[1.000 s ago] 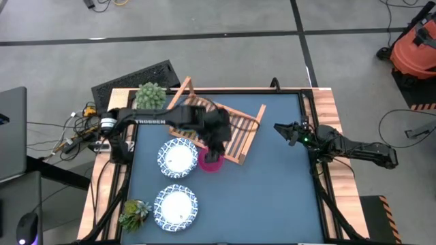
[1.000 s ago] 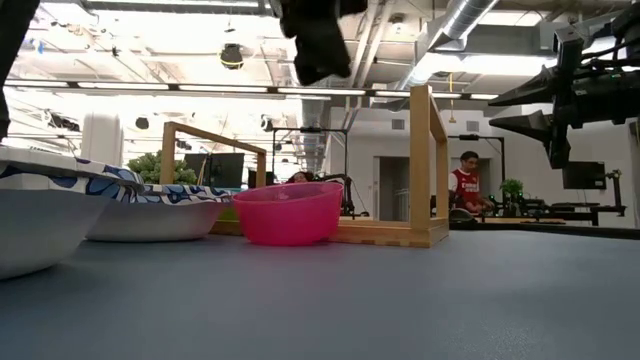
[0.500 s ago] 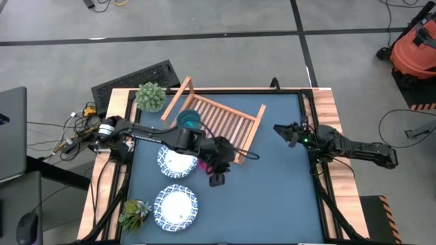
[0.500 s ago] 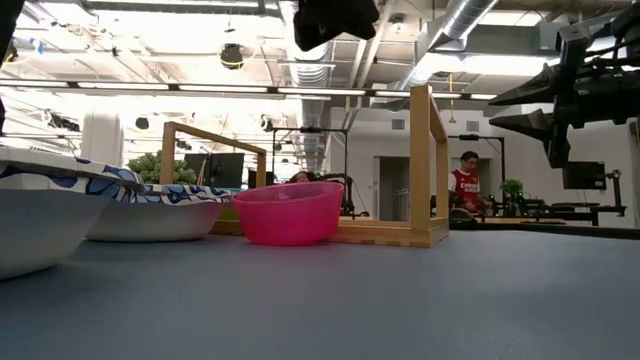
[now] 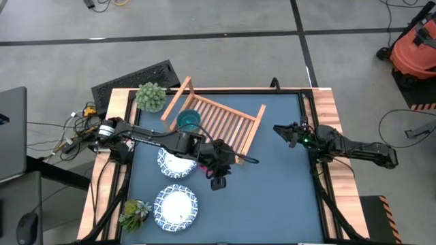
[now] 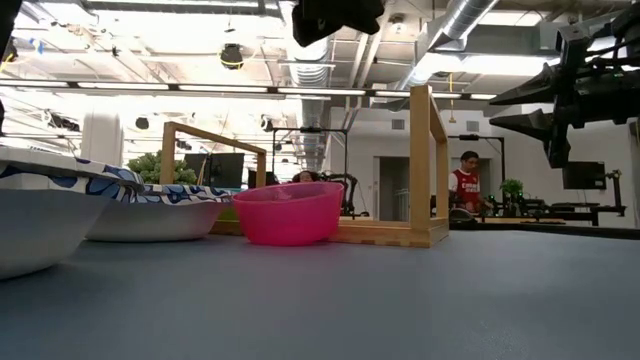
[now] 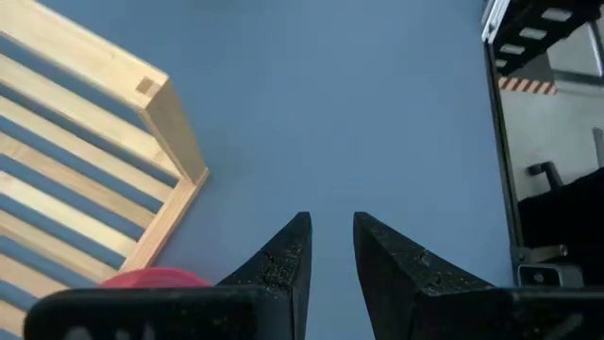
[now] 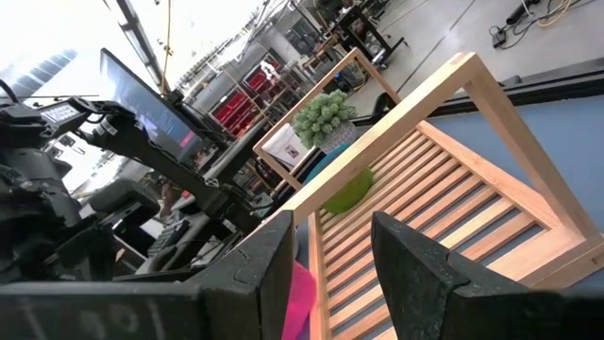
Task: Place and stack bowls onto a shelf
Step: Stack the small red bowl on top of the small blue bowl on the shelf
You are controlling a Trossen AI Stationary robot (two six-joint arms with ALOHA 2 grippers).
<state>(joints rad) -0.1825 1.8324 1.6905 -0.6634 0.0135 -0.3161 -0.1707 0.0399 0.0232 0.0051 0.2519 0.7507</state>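
The left gripper (image 5: 218,182) hovers with narrow, empty fingers over bare table to the front right of the magenta bowl (image 6: 288,213) beside the shelf (image 5: 221,126); it should widen, then pinch the rim squarely.

Even, bright overhead light fills the high view, with only soft, short shadows on the table (image 5: 272,197). In the low view, ceiling strip lights (image 6: 190,92) glare toward 12 o'clock and wash the room pale; the nearest white bowl (image 6: 40,215) at 9 o'clock is blurred. The right wrist view blows out white toward 10 o'clock.
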